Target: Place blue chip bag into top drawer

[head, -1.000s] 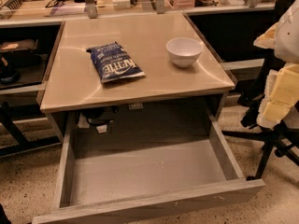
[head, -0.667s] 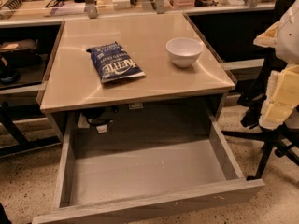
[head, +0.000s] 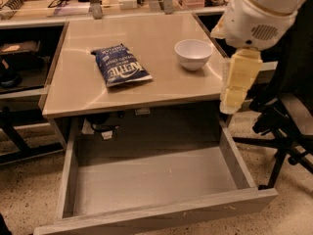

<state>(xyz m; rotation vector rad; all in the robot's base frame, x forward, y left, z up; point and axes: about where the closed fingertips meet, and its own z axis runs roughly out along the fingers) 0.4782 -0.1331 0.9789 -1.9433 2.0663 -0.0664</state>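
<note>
The blue chip bag (head: 120, 66) lies flat on the tan table top (head: 146, 38), left of the middle, with its white "Kettle" lettering up. The top drawer (head: 151, 180) is pulled wide open below the table's front edge, and its grey floor is bare. My gripper (head: 230, 104) hangs down from the white arm (head: 259, 13) at the table's right front corner, above the drawer's right wall. It is well to the right of the bag and holds nothing that I can see.
A white bowl (head: 193, 54) stands on the table right of the bag, close to the arm. A black chair base (head: 281, 126) is on the floor to the right. Shelves with clutter (head: 29, 48) run along the left and back.
The arm and gripper have moved left, from the right edge of the view to the table's right front corner. The bag, bowl and drawer have not moved.
</note>
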